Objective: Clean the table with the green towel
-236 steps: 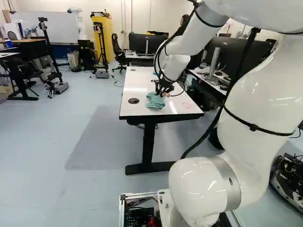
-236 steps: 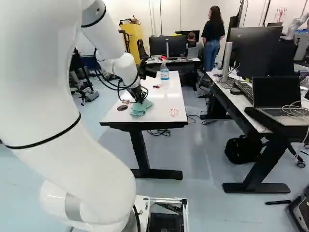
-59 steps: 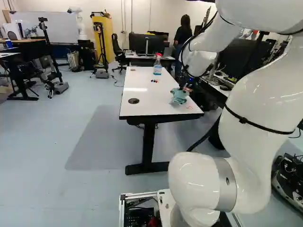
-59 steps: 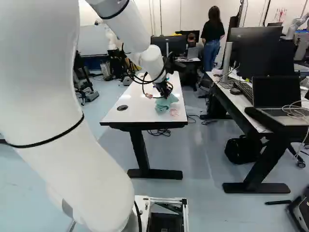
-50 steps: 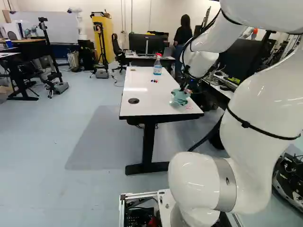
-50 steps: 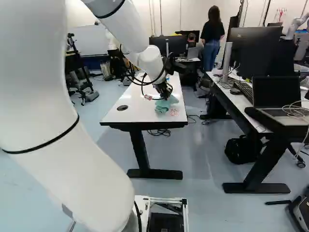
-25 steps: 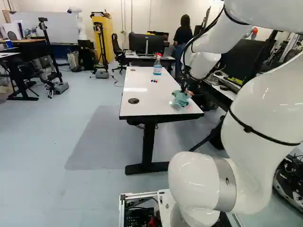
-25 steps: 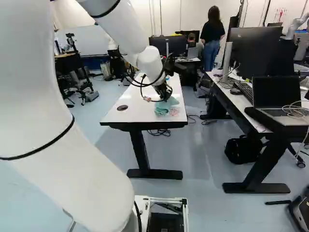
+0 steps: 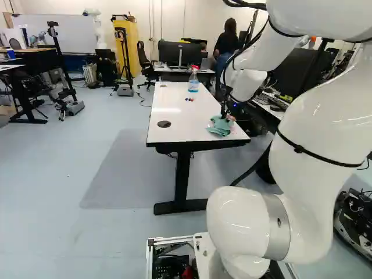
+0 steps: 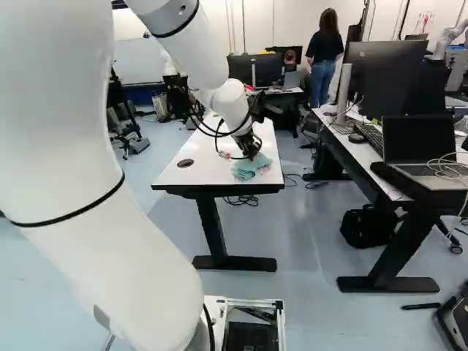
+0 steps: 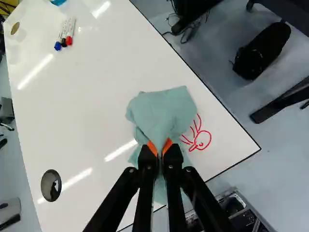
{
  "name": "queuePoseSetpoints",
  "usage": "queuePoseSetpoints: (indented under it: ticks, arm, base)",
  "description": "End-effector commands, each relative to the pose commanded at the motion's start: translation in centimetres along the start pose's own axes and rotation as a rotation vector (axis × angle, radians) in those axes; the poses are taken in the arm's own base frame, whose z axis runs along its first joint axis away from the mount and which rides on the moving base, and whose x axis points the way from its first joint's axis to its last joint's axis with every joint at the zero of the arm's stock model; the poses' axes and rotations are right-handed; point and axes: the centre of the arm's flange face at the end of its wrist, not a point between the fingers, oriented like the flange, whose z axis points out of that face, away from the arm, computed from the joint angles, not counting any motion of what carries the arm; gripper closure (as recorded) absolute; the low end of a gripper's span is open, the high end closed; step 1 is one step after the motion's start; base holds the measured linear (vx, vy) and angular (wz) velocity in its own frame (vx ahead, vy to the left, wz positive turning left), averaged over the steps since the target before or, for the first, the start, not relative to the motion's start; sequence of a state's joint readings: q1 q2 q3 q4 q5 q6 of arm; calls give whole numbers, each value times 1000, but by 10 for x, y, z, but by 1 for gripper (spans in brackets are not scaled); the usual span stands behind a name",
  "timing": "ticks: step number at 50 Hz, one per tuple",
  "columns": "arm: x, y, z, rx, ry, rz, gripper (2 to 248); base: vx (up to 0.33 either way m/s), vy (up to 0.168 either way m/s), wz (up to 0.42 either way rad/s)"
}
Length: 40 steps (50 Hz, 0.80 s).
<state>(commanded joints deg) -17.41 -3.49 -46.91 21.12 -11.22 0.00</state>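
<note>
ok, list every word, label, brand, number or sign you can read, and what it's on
None can be read.
Three markers on the table: print too small.
Bottle on the table: label too small and blurred.
Red drawing on the table: lines and loops, no letters I can make out.

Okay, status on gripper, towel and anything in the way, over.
Gripper shut on green towel. Towel on table, by red drawing. Markers and bottle farther along, clear of towel.

Passable across the surface (image 11: 87, 106) between towel (image 11: 159, 113) and markers (image 11: 64, 36); obstructed beyond by those markers and an upright bottle (image 9: 193, 85).
</note>
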Motion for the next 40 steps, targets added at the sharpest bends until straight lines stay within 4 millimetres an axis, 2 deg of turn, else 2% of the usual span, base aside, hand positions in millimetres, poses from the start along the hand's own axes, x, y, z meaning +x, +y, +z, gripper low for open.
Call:
queuePoseSetpoints:
  ticks: [15, 40]
  arm:
    - [-3, 3, 20, -14, -36, 3, 220]
    - [-5, 3, 20, -14, -54, 3, 220]
  base:
    - [0, 0, 0]
    - [0, 0, 0]
